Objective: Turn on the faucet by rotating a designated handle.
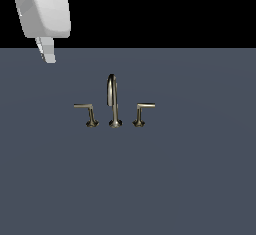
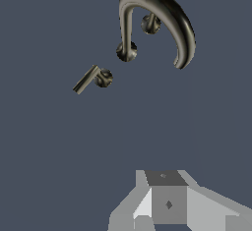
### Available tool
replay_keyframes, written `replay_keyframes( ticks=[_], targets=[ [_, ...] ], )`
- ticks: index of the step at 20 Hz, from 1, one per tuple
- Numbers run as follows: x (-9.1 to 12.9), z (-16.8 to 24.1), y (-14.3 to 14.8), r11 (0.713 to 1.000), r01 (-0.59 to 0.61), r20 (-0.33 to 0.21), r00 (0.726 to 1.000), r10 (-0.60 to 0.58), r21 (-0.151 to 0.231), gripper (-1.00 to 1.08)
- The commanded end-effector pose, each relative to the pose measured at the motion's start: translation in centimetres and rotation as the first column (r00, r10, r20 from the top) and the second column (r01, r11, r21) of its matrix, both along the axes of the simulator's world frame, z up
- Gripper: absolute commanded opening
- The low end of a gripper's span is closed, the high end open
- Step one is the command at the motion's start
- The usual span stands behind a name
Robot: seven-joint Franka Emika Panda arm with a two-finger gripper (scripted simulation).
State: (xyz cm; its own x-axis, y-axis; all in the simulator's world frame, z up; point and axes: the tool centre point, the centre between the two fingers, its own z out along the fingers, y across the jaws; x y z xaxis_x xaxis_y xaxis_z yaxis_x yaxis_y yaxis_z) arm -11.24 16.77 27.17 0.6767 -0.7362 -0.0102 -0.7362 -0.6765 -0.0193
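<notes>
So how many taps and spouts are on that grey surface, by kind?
Lever handles: 2, the designated handle with its arm towards the exterior view's left, and the other handle
Arched spout: 1
Total: 3 faucet parts

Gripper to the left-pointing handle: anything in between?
Nothing. In the exterior view the gripper hangs up and to the left of the designated handle; only bare grey surface lies between. The spout stands beyond the handle.

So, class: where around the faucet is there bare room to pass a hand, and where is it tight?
Free: the surface in front of the faucet and beyond each lever's arm. Tight: gaps between spout and the left lever and right lever.
</notes>
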Motion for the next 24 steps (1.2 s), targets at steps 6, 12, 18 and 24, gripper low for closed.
replay_keyframes(
  ticks=[6, 12, 18, 24],
  targets=[
    [2.9, -3.1, 1.2, 0.992, 0.123, -0.002, 0.992, -0.123, 0.001, -1.0],
    [5.3, -5.5, 1.9, 0.976, 0.218, -0.003, 0.976, -0.218, -0.002, -1.0],
    [8.0, -8.2, 2.2, 0.948, 0.319, -0.004, 0.948, -0.319, -0.006, -1.0],
    [11.1, -11.3, 2.3, 0.902, 0.432, -0.005, 0.902, -0.432, -0.013, -1.0]
  ],
)
